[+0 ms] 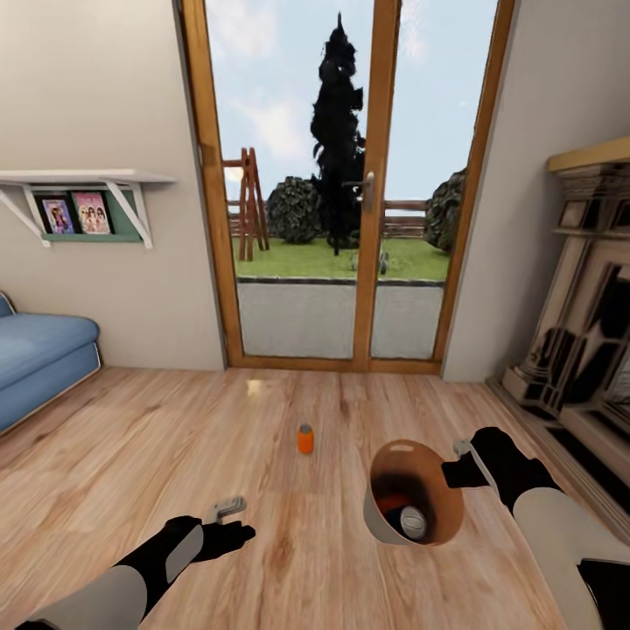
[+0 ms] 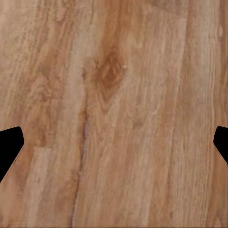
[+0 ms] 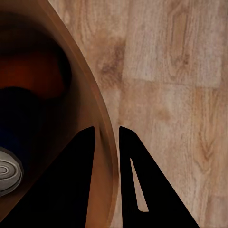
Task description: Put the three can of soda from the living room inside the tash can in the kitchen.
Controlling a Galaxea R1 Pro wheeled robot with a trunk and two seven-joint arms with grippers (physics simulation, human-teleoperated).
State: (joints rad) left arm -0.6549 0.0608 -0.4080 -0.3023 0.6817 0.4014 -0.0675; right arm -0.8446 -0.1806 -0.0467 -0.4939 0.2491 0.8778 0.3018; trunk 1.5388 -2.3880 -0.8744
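Observation:
One can of soda (image 1: 304,438), orange with a grey top, stands upright on the wood floor in front of the glass door. The tash can (image 1: 381,516), grey outside and tan inside, is to its right, mouth tipped toward me. Inside it lies a can of soda (image 1: 413,522) showing its silver end (image 3: 6,171), with something orange-red beside it. My right gripper (image 1: 457,457) is shut on the bin's rim (image 3: 90,95), one finger inside the wall and one outside. My left gripper (image 1: 229,507) hovers over bare floor, left of the bin, with its fingertips (image 2: 9,147) wide apart.
This is the living room: a blue sofa (image 1: 39,354) at the left, a wall shelf (image 1: 83,179) above it, a glass double door (image 1: 350,184) ahead and a fireplace surround (image 1: 582,332) along the right wall. Open wood floor lies between them.

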